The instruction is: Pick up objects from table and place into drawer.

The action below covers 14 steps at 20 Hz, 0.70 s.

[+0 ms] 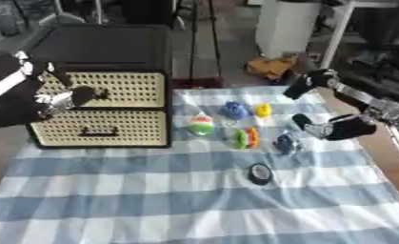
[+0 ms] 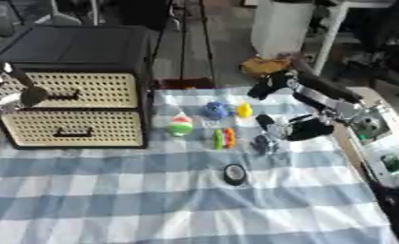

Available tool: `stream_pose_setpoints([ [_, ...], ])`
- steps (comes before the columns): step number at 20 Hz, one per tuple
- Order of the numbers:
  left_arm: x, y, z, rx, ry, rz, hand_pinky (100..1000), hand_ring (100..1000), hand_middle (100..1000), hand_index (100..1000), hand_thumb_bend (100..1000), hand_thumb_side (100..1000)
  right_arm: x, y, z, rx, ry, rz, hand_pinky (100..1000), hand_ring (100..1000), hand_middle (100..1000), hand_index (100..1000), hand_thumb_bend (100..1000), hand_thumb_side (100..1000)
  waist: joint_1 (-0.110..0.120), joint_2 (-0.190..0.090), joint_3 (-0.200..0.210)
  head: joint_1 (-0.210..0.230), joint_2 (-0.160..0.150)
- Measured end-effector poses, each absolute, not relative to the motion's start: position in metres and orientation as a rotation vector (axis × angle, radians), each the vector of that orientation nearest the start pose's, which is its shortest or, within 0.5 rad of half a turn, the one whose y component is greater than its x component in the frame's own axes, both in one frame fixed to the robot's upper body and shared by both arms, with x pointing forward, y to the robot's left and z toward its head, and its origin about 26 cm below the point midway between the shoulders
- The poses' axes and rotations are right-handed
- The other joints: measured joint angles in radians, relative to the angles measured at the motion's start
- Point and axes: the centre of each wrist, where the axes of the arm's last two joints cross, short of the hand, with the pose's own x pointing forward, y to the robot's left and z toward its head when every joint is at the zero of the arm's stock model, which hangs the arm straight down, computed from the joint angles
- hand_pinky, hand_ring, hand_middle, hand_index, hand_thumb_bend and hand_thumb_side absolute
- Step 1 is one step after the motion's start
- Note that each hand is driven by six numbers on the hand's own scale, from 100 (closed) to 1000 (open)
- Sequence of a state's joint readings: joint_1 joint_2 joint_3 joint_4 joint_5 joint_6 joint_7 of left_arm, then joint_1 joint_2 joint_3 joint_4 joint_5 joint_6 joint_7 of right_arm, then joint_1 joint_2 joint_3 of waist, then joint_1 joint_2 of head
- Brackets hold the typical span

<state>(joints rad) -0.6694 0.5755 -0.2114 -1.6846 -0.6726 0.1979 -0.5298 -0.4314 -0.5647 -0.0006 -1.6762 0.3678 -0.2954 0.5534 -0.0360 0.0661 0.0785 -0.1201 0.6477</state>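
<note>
A black cabinet point(image 1: 102, 47) with two cane-fronted drawers stands at the back left; both drawers are shut. My left hand point(image 1: 62, 97) hovers in front of the upper drawer point(image 1: 123, 88), its fingers spread beside the small dark handle point(image 1: 98, 94) and holding nothing. On the checked cloth lie a blue toy point(image 1: 234, 109), a yellow toy point(image 1: 263, 110), a white, red and green ball point(image 1: 201, 125), a striped green and red object point(image 1: 247, 137), a dark blue object point(image 1: 284, 143) and a black ring point(image 1: 260, 173). My right hand point(image 1: 340, 127) is open just right of the dark blue object, not touching it.
The lower drawer point(image 1: 98, 127) has its own dark handle. The blue and white cloth point(image 1: 194, 209) covers the table to the near edge. My right arm point(image 2: 315, 93) reaches in across the table's far right corner. Clutter stands on the floor behind the table.
</note>
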Motion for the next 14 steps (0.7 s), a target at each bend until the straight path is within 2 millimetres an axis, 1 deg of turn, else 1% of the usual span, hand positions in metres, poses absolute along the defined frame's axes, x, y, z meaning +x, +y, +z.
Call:
stream_pose_setpoints([
  [3,0.384,0.245,0.252,0.84,-1.517,-1.386,100,100,100,702,675,1000,0.353,-0.321,0.202,-0.468,-1.859,1.437,791,721,692,795,205,100,0.001,-0.002,-0.006,0.005,0.0],
  [7,0.402,0.241,0.246,0.845,-1.457,-1.391,100,100,100,700,679,1000,0.353,-0.32,0.201,-0.463,-1.857,1.444,791,722,693,796,206,100,0.001,-0.003,-0.013,0.009,0.0],
  [14,0.426,0.234,0.234,0.852,-1.39,-1.402,100,100,100,701,684,1000,0.354,-0.319,0.202,-0.456,-1.862,1.451,791,722,693,796,201,100,0.0,-0.002,-0.023,0.019,0.0],
])
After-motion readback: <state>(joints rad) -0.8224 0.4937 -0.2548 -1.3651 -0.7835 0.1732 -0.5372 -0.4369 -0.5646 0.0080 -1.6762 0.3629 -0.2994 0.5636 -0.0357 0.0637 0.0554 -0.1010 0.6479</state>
